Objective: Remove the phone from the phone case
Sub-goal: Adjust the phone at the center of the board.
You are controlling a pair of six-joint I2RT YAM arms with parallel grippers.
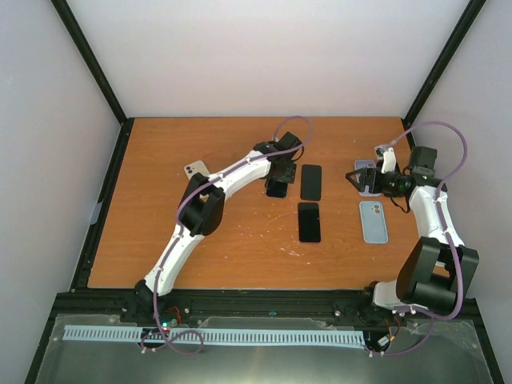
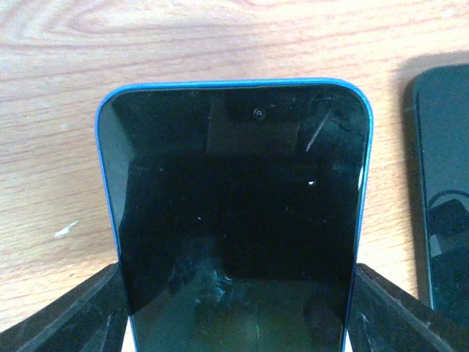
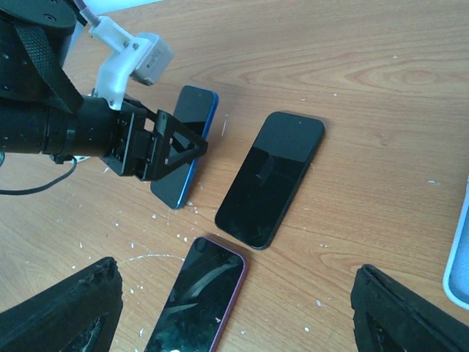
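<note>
Both edges of the blue phone (image 2: 234, 183) sit clasped in the left hand (image 2: 237, 273); right hand (image 3: 237, 268), spread wide, at three o'clock.

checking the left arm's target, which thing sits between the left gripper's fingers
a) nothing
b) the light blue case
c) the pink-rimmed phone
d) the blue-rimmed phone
d, in the left wrist view the blue-rimmed phone lies right between the two fingers of the left gripper.
</note>
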